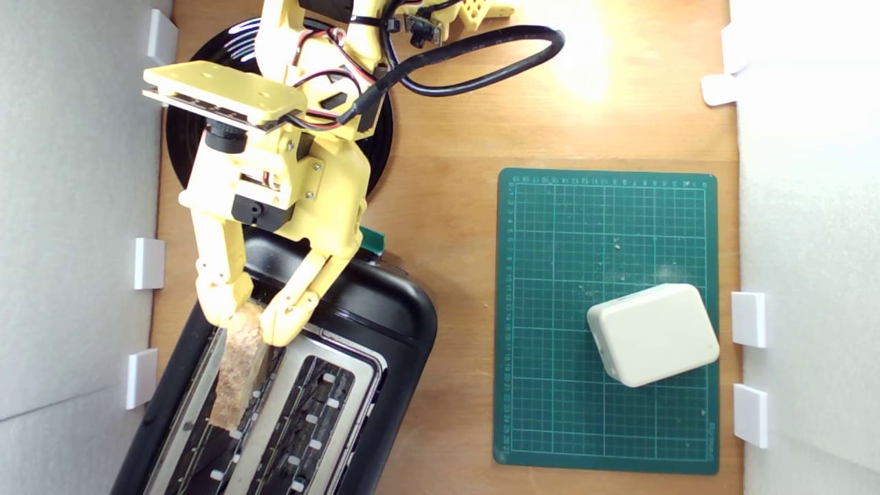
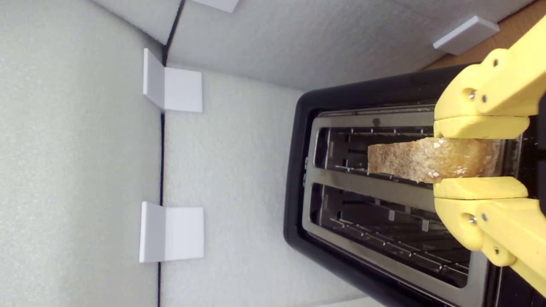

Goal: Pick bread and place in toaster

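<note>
Claw pinches bread above toaster slot.

Your exterior view looks straight down from above, far enough to take in the wooden table, the green mat and the toaster. Your wrist view sits close, looking along the gripper onto the toaster's slotted top. Both views share the toaster, the bread and the fingertips.
</note>
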